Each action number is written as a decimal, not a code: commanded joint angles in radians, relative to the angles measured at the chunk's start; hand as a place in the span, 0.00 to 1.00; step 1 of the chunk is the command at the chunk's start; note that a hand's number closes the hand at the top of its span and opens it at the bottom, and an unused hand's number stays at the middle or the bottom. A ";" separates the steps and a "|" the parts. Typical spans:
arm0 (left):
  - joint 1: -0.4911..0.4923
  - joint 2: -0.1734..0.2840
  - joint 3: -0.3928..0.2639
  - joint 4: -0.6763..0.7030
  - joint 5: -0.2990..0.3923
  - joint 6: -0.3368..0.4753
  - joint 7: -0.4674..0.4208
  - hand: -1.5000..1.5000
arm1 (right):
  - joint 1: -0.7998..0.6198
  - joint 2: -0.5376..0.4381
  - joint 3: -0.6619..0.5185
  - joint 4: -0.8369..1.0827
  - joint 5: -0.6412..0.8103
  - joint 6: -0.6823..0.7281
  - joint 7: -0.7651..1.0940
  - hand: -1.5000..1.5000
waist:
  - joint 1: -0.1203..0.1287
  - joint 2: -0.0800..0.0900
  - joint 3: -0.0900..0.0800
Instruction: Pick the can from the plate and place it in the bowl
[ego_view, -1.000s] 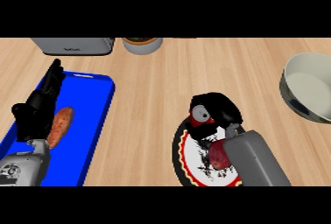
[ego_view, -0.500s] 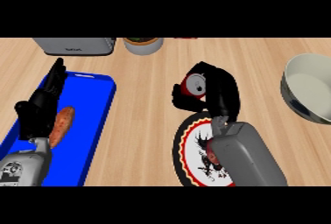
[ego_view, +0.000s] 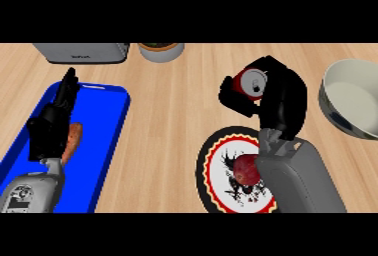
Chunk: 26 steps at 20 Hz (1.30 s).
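Observation:
My right hand (ego_view: 284, 97) is curled round a red can (ego_view: 249, 83), whose silver top shows between the fingers and thumb. Hand and can are lifted over the bare counter, beyond the far edge of the patterned plate (ego_view: 215, 165). On the plate lies a dark red round item (ego_view: 248, 169), partly behind my right forearm. The grey bowl (ego_view: 351, 102) sits at the right edge, to the right of the held can. My left hand (ego_view: 50, 127) rests open over the blue tray (ego_view: 103, 130), fingers pointing away.
An orange-brown sausage-like item (ego_view: 74, 140) lies on the blue tray beside the left hand. A grey toaster-like box (ego_view: 81, 51) and a round pot (ego_view: 161, 50) stand along the back edge of the wooden counter (ego_view: 177, 100).
My right hand has carried the can up off the plate and moved it away from me and slightly right, toward the bowl. The left hand has shifted slightly right.

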 joint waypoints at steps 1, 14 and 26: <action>0.058 0.002 0.000 -0.053 0.008 -0.023 -0.007 0.50 | -0.004 -0.036 -0.097 -0.008 0.009 -0.028 0.002 1.00 | 0.006 0.001 0.001; -0.009 -0.005 0.015 0.010 -0.013 -0.024 -0.016 0.50 | 0.075 -0.324 -0.457 0.290 -0.247 -0.245 -0.476 1.00 | 0.008 0.007 0.001; -0.032 0.011 0.034 -0.055 0.013 -0.061 0.052 0.50 | -0.074 -0.530 -0.583 0.933 -0.198 -0.417 -0.763 1.00 | 0.028 0.010 0.002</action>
